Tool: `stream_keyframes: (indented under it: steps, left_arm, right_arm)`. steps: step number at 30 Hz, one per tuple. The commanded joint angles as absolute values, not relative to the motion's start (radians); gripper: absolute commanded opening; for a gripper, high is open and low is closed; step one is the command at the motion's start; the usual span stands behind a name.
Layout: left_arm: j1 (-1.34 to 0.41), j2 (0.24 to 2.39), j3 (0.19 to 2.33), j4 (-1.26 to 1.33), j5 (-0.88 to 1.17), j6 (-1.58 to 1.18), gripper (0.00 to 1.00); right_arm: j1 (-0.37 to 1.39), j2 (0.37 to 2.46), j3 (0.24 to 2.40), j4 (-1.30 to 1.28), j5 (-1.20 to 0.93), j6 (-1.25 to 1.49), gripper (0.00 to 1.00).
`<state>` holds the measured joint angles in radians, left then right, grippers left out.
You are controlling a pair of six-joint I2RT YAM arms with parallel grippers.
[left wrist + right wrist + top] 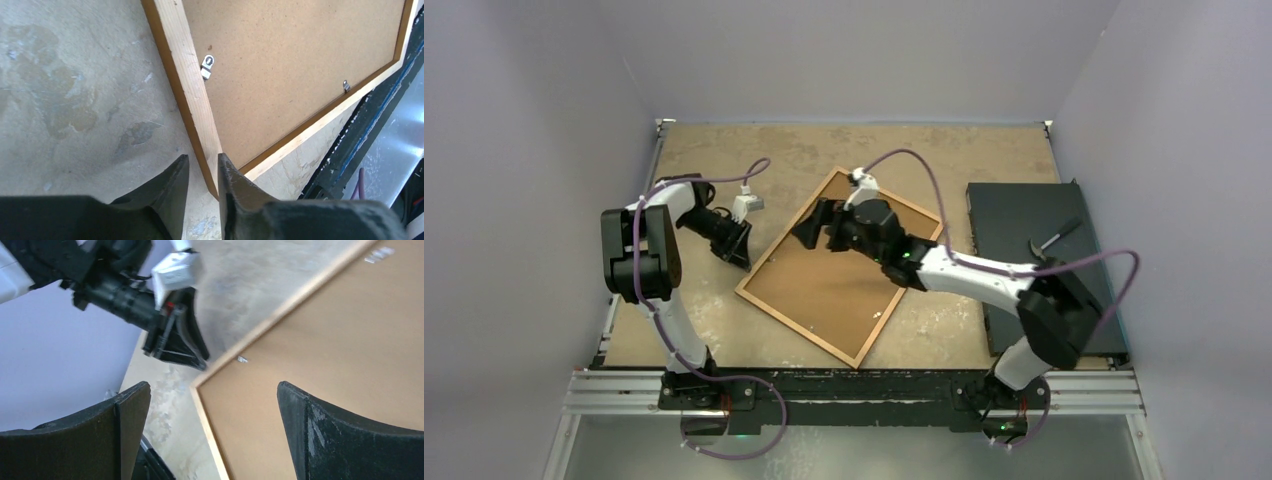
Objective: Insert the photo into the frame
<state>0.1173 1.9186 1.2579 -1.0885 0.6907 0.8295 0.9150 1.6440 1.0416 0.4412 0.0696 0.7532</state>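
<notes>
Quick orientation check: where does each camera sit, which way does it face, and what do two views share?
Top external: above and behind, looking down on the table; left arm and right arm show whole, reaching toward the frame.
Left wrist: behind the left claw, looking down at the frame's rail and backing board; only its fingers show.
Right wrist: behind the right claw above the board, facing the left claw; its spread fingers show.
Shared: both wrist views catch the frame corner by the left claw.
</notes>
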Motion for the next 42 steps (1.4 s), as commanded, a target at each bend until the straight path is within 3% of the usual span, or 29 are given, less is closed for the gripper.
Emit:
stream_keyframes:
  steps: [1,8,13,21,28,35,37,42]
  left_arm:
    - [0.123,1.876,1.306,-1.089,0.678,0.836,0.28]
    - [0.123,1.908,1.313,-1.051,0.677,0.799,0.3]
    - [0.12,1.933,1.303,-1.032,0.672,0.795,0.21]
    - [0.098,1.912,1.217,-1.002,0.652,0.832,0.15]
    - [0.036,1.861,1.152,-0.992,0.627,0.852,0.14]
    - [-0.092,1.779,1.048,-0.982,0.615,0.842,0.15]
    - [-0.092,1.763,1.039,-1.002,0.614,0.861,0.17]
    - [-0.045,1.749,1.173,-1.108,0.597,0.893,0.37]
  right_arm:
    - [0.855,1.483,0.882,0.148,0.15,0.856,0.99]
    - [0.757,1.165,0.612,0.003,0.169,0.935,0.99]
    - [0.742,1.061,0.531,-0.064,0.156,0.981,0.99]
    - [0.675,1.18,0.498,0.067,0.123,0.944,0.99]
    - [0.616,1.404,0.663,0.104,0.14,0.827,0.99]
    - [0.594,1.466,0.794,-0.029,0.197,0.752,0.99]
    - [0.58,1.45,0.801,-0.067,0.224,0.755,0.99]
    - [0.568,1.384,0.852,-0.107,0.305,0.754,0.99]
